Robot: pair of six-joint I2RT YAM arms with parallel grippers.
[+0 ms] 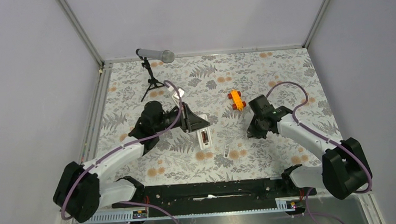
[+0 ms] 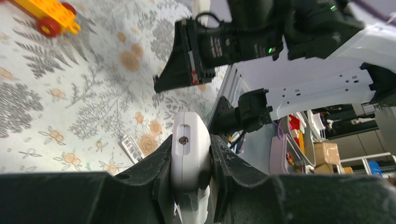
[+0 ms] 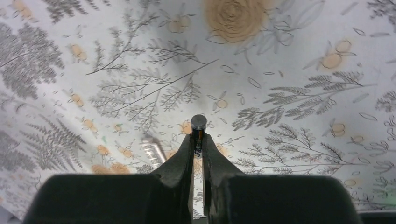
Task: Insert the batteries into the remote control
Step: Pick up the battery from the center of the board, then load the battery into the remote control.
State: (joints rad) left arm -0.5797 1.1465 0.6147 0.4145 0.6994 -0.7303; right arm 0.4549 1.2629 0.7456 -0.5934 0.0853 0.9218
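Battery pickup looks to be the step in hand. Right gripper (image 3: 197, 140) is nearly closed, pinching one dark battery (image 3: 198, 122), whose end pokes past the fingertips above the floral table (image 3: 289, 56). Well off to its left, the left gripper (image 2: 191, 147) clamps the white remote (image 2: 187, 130). The next move probably calls for carrying the battery across and lining it up with the remote's compartment.

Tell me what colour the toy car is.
Toy car: orange-yellow with red wheels; clearest in the left wrist view.
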